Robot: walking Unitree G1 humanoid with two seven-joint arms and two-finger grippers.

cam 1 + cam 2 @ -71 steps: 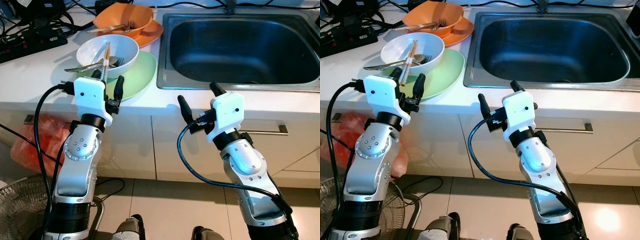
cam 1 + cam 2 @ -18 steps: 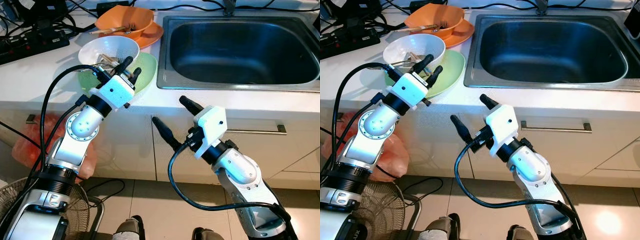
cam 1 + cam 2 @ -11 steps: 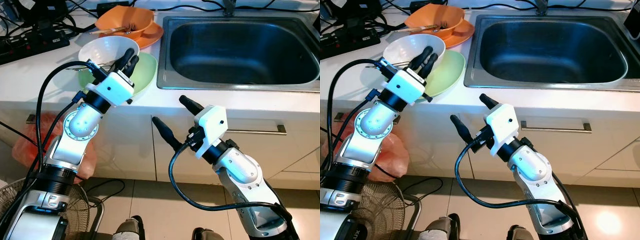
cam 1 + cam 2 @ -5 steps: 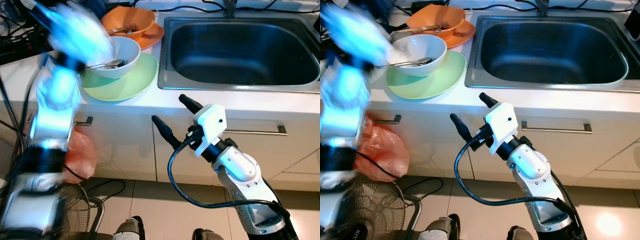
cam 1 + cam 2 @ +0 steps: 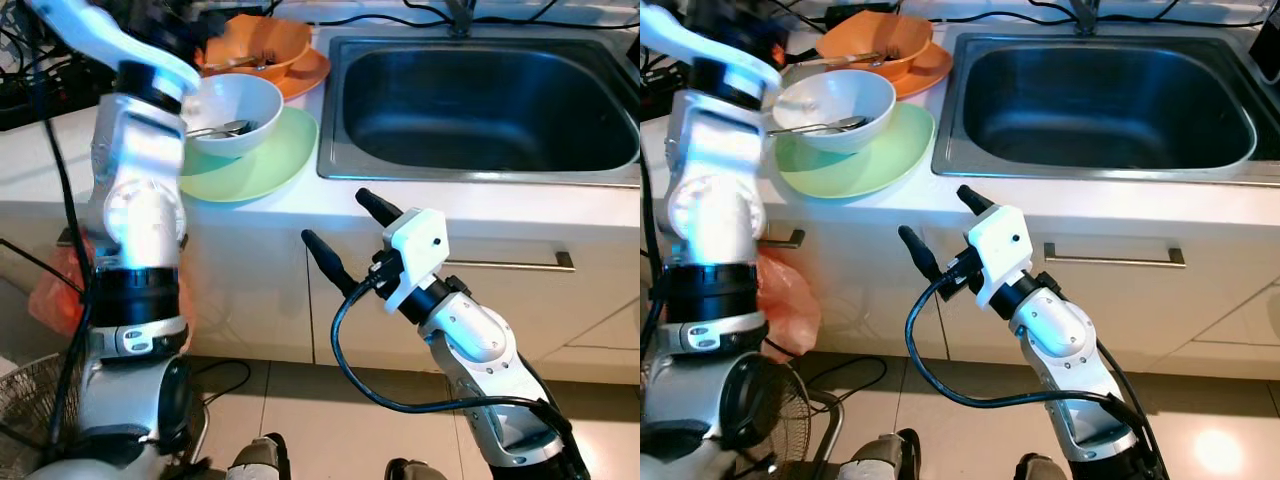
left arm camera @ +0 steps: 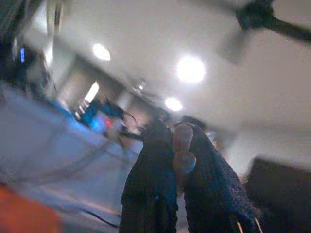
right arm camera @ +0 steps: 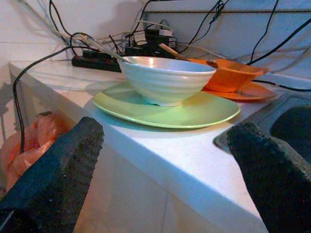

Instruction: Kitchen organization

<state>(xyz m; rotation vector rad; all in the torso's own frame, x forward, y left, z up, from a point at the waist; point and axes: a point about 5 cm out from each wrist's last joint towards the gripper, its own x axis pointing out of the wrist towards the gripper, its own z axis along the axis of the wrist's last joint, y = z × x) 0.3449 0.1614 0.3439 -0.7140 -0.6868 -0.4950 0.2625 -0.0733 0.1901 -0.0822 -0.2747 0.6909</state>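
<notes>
My left claw [image 6: 176, 160] pinches pale chopsticks [image 6: 181, 148] aloft; swinging this fast could fling them. My right claw [image 5: 338, 232] waits wide open, empty, slightly higher than the tabletop [image 5: 300, 205], at its front edge.

Left of you, under the white countertop [image 5: 1090, 195], an orange-red plastic bag [image 5: 790, 300] sits against the cabinet front. Just beside it on the pale tiled floor [image 5: 330, 420] is a round wire fan guard [image 5: 25, 410]. A long metal bar handle [image 5: 520, 263] runs across the cabinet front below the sink; a shorter one [image 5: 785, 238] is above the bag. At the back of the counter, a black power strip [image 7: 95, 62] with tangled black cables [image 7: 204, 19]. Overhead, round ceiling lights [image 6: 190, 69], blurred.
</notes>
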